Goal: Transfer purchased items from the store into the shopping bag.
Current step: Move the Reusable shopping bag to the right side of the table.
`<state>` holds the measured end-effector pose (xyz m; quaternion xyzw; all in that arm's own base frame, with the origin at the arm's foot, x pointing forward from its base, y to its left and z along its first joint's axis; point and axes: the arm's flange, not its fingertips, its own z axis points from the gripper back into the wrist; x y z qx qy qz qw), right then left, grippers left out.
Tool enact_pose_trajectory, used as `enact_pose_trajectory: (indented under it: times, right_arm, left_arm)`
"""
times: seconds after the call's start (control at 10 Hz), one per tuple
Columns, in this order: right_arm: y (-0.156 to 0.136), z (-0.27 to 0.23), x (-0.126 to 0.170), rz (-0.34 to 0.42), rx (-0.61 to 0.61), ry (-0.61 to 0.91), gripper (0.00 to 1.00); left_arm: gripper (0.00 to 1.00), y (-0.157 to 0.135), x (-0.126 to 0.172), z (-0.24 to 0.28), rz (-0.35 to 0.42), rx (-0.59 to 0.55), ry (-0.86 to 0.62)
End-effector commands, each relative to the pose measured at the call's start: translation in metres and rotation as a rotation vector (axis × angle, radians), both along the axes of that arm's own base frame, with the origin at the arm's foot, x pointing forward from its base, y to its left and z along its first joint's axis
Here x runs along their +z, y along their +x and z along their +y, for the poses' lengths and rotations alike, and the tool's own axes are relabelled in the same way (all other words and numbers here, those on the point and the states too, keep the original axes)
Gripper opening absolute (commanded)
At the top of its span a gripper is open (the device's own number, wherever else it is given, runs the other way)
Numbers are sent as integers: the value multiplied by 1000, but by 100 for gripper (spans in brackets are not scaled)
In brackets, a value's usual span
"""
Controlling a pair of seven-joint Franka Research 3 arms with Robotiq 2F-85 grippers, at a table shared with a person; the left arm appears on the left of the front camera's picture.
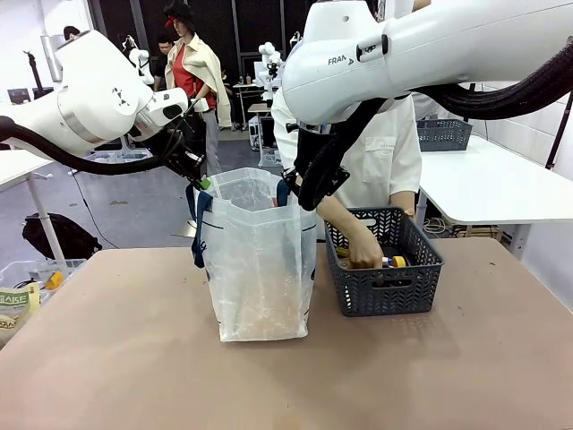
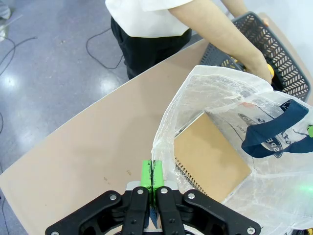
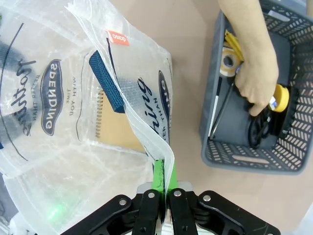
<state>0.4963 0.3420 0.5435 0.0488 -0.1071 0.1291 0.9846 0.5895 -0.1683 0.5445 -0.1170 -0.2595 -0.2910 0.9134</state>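
Observation:
The translucent white shopping bag (image 1: 260, 260) stands open mid-table with a brown spiral notebook (image 2: 211, 157) lying inside. My left gripper (image 1: 199, 182) is shut on the bag's left rim (image 2: 155, 147), green pads pinched on the plastic. My right gripper (image 1: 294, 193) is shut on the opposite rim (image 3: 164, 152), beside a dark blue strap (image 3: 107, 81). To the right of the bag sits the dark grey basket (image 1: 387, 300). A person's hand (image 3: 257, 83) reaches into it among small goods, a yellow roll (image 3: 227, 61) and a yellow item (image 3: 281, 100).
The person stands at the far edge behind the basket. A white table (image 1: 501, 188) at the right carries another grey basket (image 1: 445, 134). A clear bin (image 1: 27, 278) with packets sits off the table's left edge. Bare tabletop (image 1: 286, 385) lies in front.

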Motion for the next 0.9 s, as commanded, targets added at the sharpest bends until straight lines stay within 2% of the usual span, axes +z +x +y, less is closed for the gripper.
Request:
enact_pose_trajectory:
  times: [0.0,0.8]
  right_arm:
    - [0,0,1,-1,0,12,0]
    - [0,0,1,-1,0,12,0]
  left_arm:
    - [0,0,1,2,-1,2,4]
    - [0,0,1,2,-1,2,4]
